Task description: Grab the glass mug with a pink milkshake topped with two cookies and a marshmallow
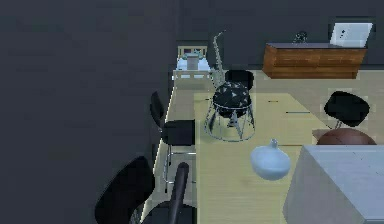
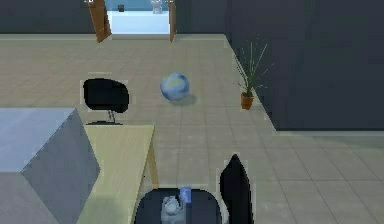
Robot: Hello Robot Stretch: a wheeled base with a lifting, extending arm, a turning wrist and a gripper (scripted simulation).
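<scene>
Forward view: wooden sideboard [image 1: 315,62]; arm side view: potted plant [image 2: 248,80].

On the table [image 1: 225,175]: basket [image 1: 232,108] midway, vase [image 1: 270,160] nearer, box [image 1: 335,185] at the near right. Left of the table, a chair [image 1: 172,128]; beyond it, a sideboard [image 1: 315,58].

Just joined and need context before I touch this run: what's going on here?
Nothing is visibly being handled. The forward view looks along a long pale table with black chairs down its side. On it are a dark dotted bowl on wire legs, a pale blue vase and a grey box. In the arm side view, a dark round surface at the bottom edge carries small glassy items, too small to call the mug.
</scene>
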